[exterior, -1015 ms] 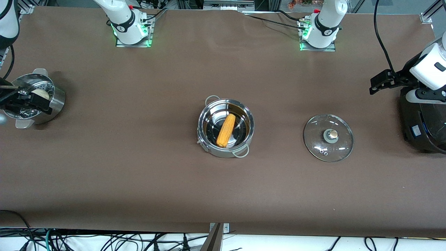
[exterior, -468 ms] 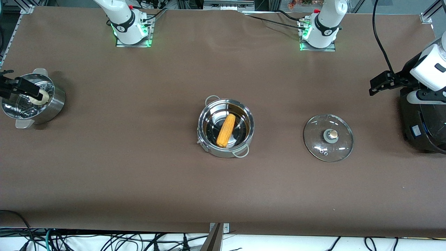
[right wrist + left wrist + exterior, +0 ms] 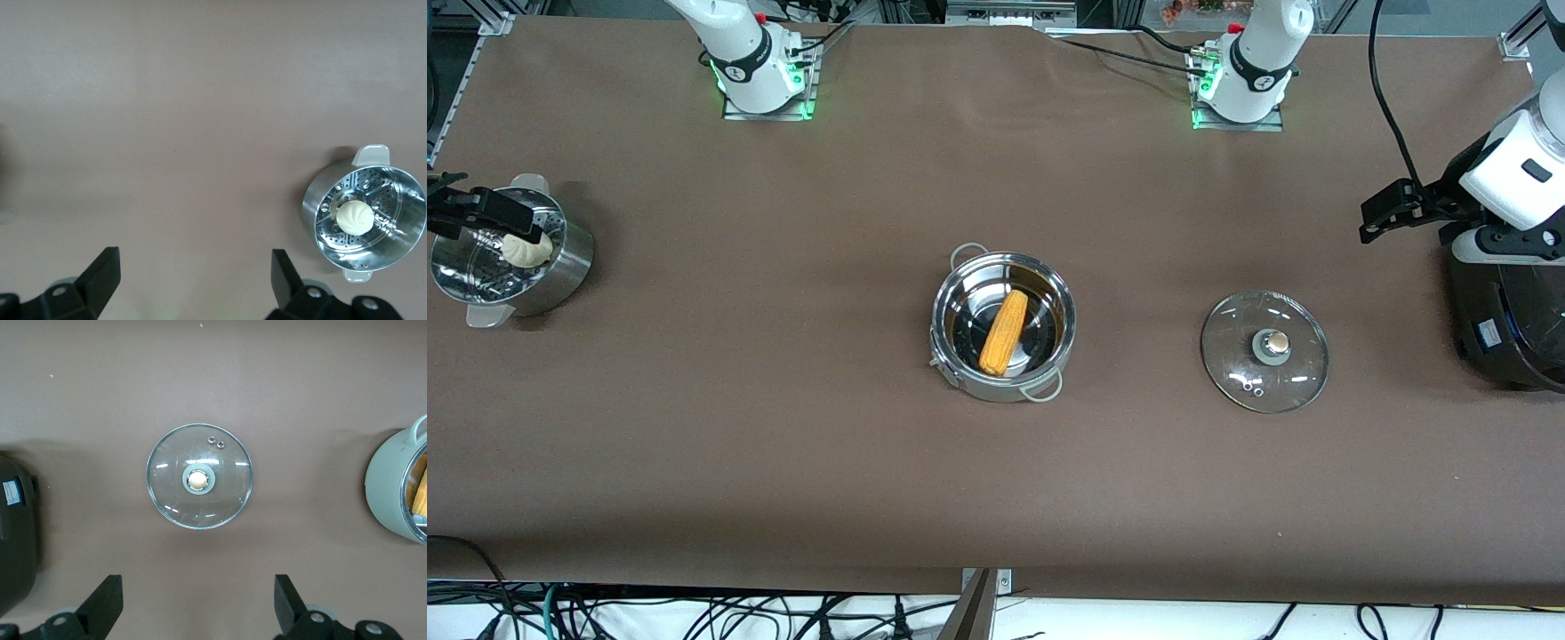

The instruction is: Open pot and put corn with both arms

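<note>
brown bench (image 3: 783, 427) fills the front view, arm bases along its top edge. black cooker (image 3: 1507, 324) sits at the frame's right edge, at the left arm's end of the bench. steel steamer (image 3: 560, 267) stands at the frame's left edge, at the right arm's end, a white bun (image 3: 527, 250) on its perforated insert. pot (image 3: 1003, 326) stands open at frame centre, lid off. glass lid (image 3: 1264, 351) lies flat on the bench, knob up, between pot and cooker and apart from both. corn (image 3: 1003, 332) lies tilted inside the pot, one end resting against the wall nearer the front camera. left pincer (image 3: 1387, 212) hangs raised in the upper right of the frame, over the bench just beside the cooker; fingers (image 3: 100, 608) spread wide, nothing held. right pincer (image 3: 463, 213) hangs at the left edge, over the steamer; fingers (image 3: 100, 275) spread wide, nothing held.
</note>
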Available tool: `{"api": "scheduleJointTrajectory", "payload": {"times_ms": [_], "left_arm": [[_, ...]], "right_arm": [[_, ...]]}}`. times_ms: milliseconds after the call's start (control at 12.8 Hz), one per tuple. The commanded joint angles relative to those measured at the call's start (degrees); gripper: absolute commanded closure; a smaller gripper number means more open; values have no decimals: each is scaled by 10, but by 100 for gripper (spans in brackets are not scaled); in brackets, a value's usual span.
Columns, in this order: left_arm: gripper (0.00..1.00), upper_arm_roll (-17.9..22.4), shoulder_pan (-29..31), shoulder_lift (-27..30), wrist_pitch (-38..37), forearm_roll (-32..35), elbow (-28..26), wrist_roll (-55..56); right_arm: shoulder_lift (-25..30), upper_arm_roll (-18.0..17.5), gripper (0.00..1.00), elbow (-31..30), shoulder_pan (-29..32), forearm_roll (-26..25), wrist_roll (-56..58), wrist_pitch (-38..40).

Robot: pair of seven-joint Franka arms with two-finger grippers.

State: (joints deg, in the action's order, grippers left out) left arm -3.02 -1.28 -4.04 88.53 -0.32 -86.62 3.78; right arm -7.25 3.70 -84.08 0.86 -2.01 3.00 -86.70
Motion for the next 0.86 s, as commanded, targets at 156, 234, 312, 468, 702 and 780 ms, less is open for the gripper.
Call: {"api": "scheduleJointTrajectory", "payload": {"times_ms": [156,234,312,468,702,780], "left_arm": [[0,-3,-1,16,-6,-7,-5,1],[0,-4,0,17,-6,-4,-6,0],[0,-5,0,18,-6,5,-10,2],[0,-5,1,29,-5,8,-21,3],[0,-5,5,54,7,8,-55,4],[0,-4,7,74,25,8,-83,4]], "right_arm": [[-8,0,0,-15,-2,39,0,1],[-8,0,0,-15,-3,39,1,4],[-8,0,0,-14,-2,39,3,4],[-9,2,0,-14,-3,39,8,4],[-10,1,0,-14,-3,37,8,4],[-9,1,0,-14,-4,36,8,4]]}}
